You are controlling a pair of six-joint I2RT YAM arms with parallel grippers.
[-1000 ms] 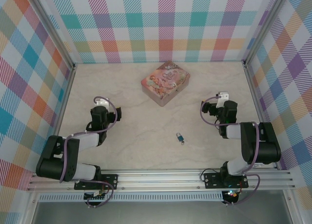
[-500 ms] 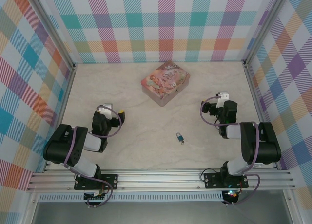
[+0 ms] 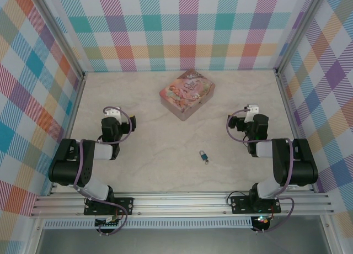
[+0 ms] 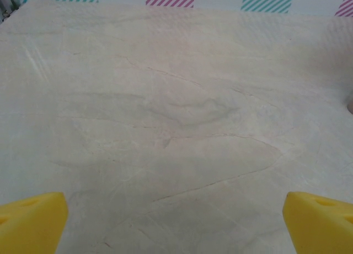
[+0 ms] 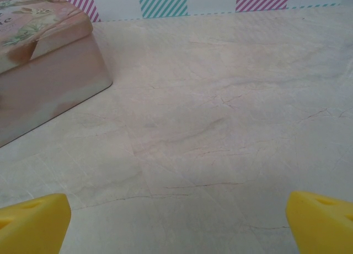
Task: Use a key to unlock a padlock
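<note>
The tiny blue padlock (image 3: 203, 154) lies on the marble tabletop between the two arms, nearer the right one. The small dark key (image 3: 207, 161) sits just below it; whether it touches the padlock I cannot tell. My left gripper (image 3: 116, 120) hovers at the left, well away from both, and its yellow fingers (image 4: 30, 221) stand wide apart over bare table, so my left gripper (image 4: 176, 226) is open. My right gripper (image 3: 248, 121) is up and to the right of the padlock. Its yellow fingers (image 5: 322, 221) are spread, my right gripper (image 5: 176, 226) open with nothing between them.
A pink illustrated tin (image 3: 187, 93) stands at the back middle, and the pink tin (image 5: 44, 61) fills the upper left of the right wrist view. Plaid walls (image 3: 187, 27) enclose the table on three sides. A metal rail (image 3: 182, 201) runs along the near edge.
The left arm has shifted: its gripper kept nearly the same heading, ending slightly further back. The right arm, padlock and key have not moved.
</note>
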